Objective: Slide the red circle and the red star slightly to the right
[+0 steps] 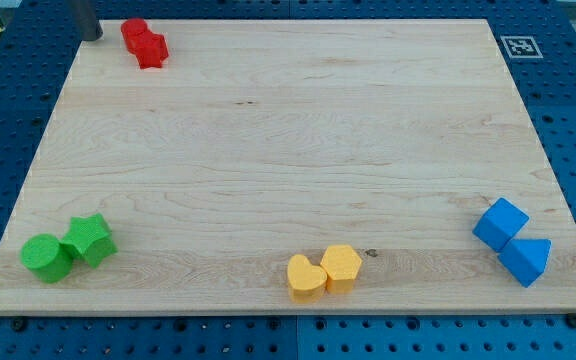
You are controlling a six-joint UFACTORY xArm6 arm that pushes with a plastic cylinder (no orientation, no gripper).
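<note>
The red circle point(133, 33) and the red star point(151, 49) sit touching each other at the view's top left of the wooden board point(288, 130). The circle is the upper-left one, the star lies just below and to its right. My tip point(90, 37) is the lower end of a dark rod at the board's top left corner, a short way to the left of the red circle and not touching it.
A green circle point(46, 257) and a green star point(90, 239) lie at the bottom left. A yellow heart point(305, 277) and a yellow hexagon point(341, 267) lie at the bottom middle. A blue cube point(500, 223) and a blue triangle point(526, 261) lie at the bottom right. A printed marker point(519, 46) sits off the top right corner.
</note>
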